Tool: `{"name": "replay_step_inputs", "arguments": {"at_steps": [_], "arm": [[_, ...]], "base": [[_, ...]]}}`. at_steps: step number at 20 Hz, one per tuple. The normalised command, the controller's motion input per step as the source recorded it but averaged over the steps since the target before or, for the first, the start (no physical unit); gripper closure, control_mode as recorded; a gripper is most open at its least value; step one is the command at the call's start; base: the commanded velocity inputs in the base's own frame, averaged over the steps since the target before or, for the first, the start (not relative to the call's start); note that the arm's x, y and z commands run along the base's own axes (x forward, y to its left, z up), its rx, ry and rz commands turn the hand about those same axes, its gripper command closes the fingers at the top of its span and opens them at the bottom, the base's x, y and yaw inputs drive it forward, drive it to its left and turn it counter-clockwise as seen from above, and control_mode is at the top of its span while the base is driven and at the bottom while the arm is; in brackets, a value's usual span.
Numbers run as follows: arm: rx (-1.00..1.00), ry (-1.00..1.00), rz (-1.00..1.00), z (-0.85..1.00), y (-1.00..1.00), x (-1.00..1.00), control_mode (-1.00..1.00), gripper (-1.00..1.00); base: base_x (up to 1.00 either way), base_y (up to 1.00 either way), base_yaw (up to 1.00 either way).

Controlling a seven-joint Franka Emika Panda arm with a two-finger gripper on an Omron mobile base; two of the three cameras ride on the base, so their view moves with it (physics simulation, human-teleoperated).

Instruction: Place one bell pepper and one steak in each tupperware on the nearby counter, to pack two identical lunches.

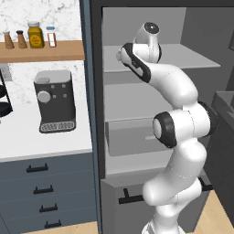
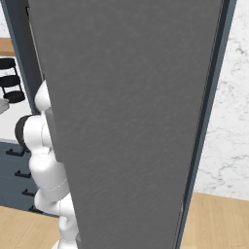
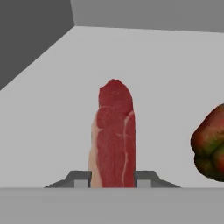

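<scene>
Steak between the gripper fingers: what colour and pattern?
Deep red steak with thin pale streaks and a pale fatty edge, clearest in the hand view.

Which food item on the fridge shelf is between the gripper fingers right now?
The steak, the long pink slab, sits between the gripper fingers. The bell pepper lies off to its right, untouched.

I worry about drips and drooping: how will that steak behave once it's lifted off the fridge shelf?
The steak is a long thin slab gripped near one end by the fingers, so its free end will probably sag. Its raw, glossy surface looks slick, so it may slide in the grip. It looks light for its length.
</scene>
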Motion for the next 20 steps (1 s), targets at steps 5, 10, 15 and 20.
{"name": "replay_step_inputs", "arguments": {"at_steps": [5,10,15,20], "arm": [[0.0,-0.05,0.0,-0.15,0.0,-0.74,-1.0,1.0],[0.0,-0.06,0.0,-0.01,-0.1,-0.91,-1.0,1.0],[0.0,0.0,0.0,0.0,-0.19,-1.0,-1.0,1.0],[0.0,0.0,0.0,0.0,-0.02,-1.0,-1.0,1.0]], "base": [[0.0,0.0,0.0],[0.0,0.0,0.0],[0.0,0.0,0.0],[0.0,0.0,0.0]]}}
